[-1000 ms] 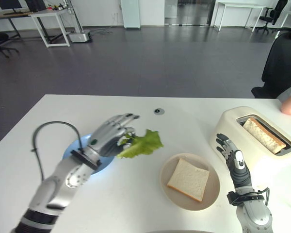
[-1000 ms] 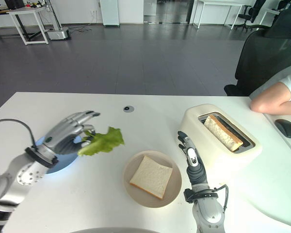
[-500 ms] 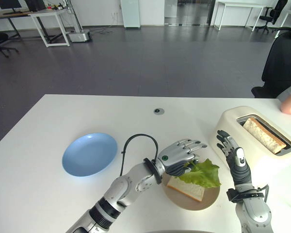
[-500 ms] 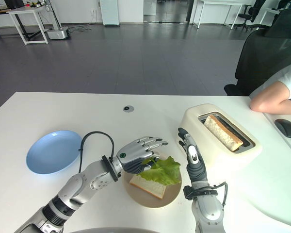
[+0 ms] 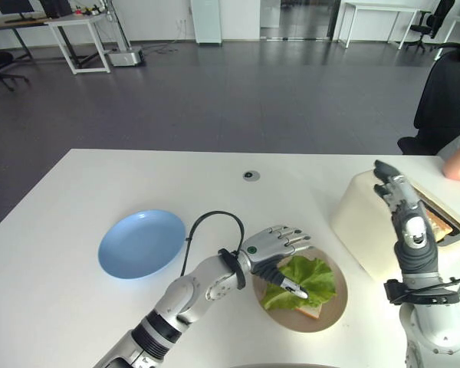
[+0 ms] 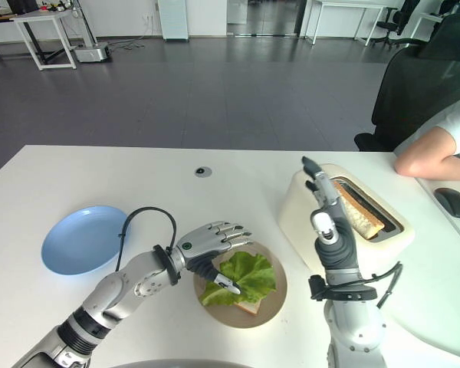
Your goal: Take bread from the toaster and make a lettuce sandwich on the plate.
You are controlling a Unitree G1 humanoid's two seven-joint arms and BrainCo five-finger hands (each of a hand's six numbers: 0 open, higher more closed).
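A green lettuce leaf [image 6: 243, 276] lies on a slice of bread [image 6: 248, 306] on the tan plate [image 6: 280, 295] near the table's front. My left hand [image 6: 215, 241] hovers at the leaf's left edge, fingers spread above it and thumb resting on the leaf, open. The cream toaster [image 6: 368, 249] stands to the right with a second slice of bread [image 6: 359, 211] in its slot. My right hand [image 6: 326, 218] is raised upright in front of the toaster's left end, fingers straight and open, holding nothing.
A blue plate [image 5: 142, 243] lies bare at the left. A small round grommet [image 5: 251, 175] sits in the tabletop at the back. A person's arm [image 6: 437, 157] rests at the far right edge, with a computer mouse [image 6: 451, 202] near it.
My left hand carried the lettuce from over the blue plate to the tan plate and laid it on the bread, then let go. My right hand rose up beside the toaster.
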